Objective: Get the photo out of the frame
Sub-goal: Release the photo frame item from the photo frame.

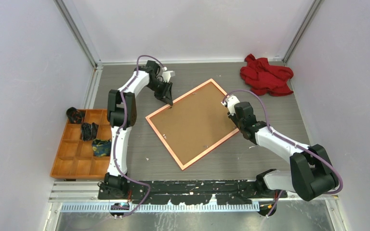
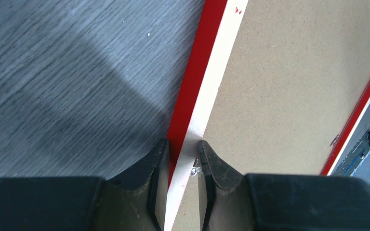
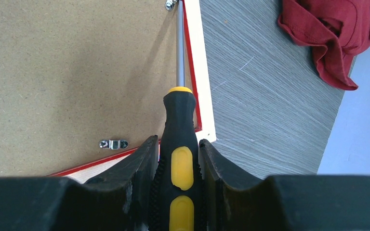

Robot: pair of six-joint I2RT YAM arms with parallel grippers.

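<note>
Right gripper (image 3: pixel 177 144) is clamping screwdriver (image 3: pixel 179 120), tip on clip (image 3: pixel 171 5) at 2 o'clock of frame (image 2: pixel 192 72). Left gripper (image 2: pixel 182 147) is pinching the 10 o'clock rim. Risk: tip slipping off, gouging backing board (image 2: pixel 279 86).

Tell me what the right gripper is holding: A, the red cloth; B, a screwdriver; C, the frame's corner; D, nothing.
B: the right gripper is shut on a black-and-yellow screwdriver, whose shaft points toward a metal clip at the edge of the frame.

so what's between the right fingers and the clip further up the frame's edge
A screwdriver, gripped in the right fingers; its shaft runs along the frame rim to the clip, seen in the right wrist view.
</note>
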